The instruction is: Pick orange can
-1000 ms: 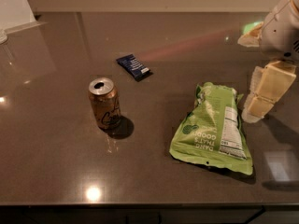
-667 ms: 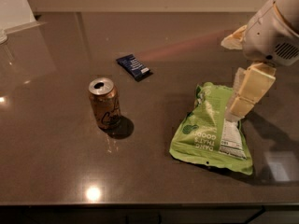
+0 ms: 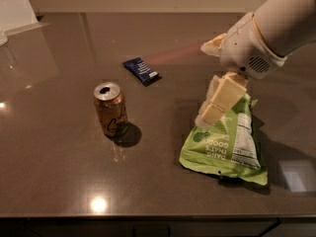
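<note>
The orange can (image 3: 111, 110) stands upright on the dark countertop (image 3: 59, 172), left of centre, with its silver top open and black script on its side. My gripper (image 3: 211, 111) hangs from the white arm (image 3: 266, 38) that comes in from the upper right. It hovers over the top edge of the green snack bag (image 3: 222, 144), well to the right of the can and apart from it. It holds nothing.
A small dark blue wrapped bar (image 3: 141, 70) lies behind the can toward the middle of the counter. The green bag lies flat at the right front. The counter's front edge runs along the bottom of the view. A white object (image 3: 15, 6) stands at the far left corner.
My arm and gripper have moved left and forward, from the right edge to above the green bag, closer to the can. The can, bag and blue bar have not moved.
</note>
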